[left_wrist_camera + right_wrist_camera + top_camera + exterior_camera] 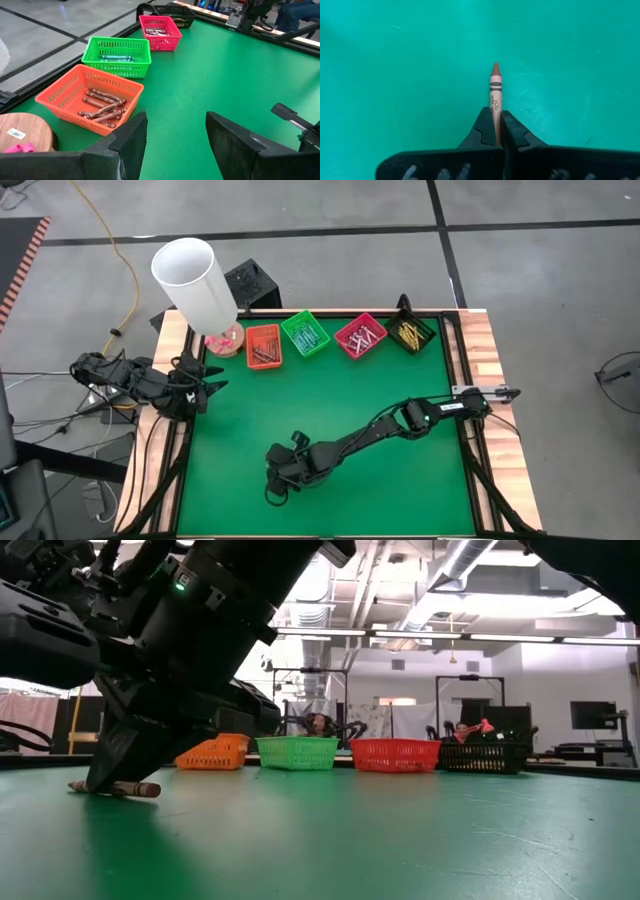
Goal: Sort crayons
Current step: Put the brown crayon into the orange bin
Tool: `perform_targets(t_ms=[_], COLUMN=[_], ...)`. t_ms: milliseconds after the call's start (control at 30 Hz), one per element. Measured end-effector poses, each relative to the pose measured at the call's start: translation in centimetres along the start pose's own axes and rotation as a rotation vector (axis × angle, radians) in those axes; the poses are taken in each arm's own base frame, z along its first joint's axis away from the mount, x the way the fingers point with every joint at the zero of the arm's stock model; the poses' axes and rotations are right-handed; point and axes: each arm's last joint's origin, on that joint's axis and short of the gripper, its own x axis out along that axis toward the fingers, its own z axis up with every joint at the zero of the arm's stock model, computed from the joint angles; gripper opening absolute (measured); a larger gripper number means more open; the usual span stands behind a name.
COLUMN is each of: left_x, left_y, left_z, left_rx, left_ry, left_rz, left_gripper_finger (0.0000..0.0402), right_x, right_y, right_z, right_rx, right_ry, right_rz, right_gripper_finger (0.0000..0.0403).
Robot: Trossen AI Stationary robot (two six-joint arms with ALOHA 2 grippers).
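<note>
My right tool pinches a thin brown wax crayon lying on the green worktop. It looks the last loose one; the plastic trays already hold sorted sticks. My left tool waits spread.

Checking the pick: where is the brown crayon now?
The brown crayon lies on the green mat's near-left area, clamped in the right gripper, far from the trays.

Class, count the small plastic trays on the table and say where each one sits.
4, in a row along the far edge: orange tray, green tray, pink tray, black tray.
</note>
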Motion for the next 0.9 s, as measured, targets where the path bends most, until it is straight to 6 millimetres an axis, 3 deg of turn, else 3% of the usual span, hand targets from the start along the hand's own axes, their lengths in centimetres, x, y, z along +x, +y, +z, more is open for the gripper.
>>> perform_targets(t_ms=[633, 900], left_x=[0.0, 0.0], left_y=[0.0, 0.0], left_z=[0.0, 0.0], left_rx=[0.0, 0.0], left_ry=[0.0, 0.0], left_rz=[0.0, 0.0], left_gripper_finger=[0.0192, 0.0192], right_x=[1.7, 1.0], right_y=[-3.9, -5.9], right_z=[3.4, 7.7], right_rx=[-0.041, -0.093], right_ry=[-0.029, -0.102], right_rz=[-0.068, -0.057], right_gripper_finger=[0.0, 0.0])
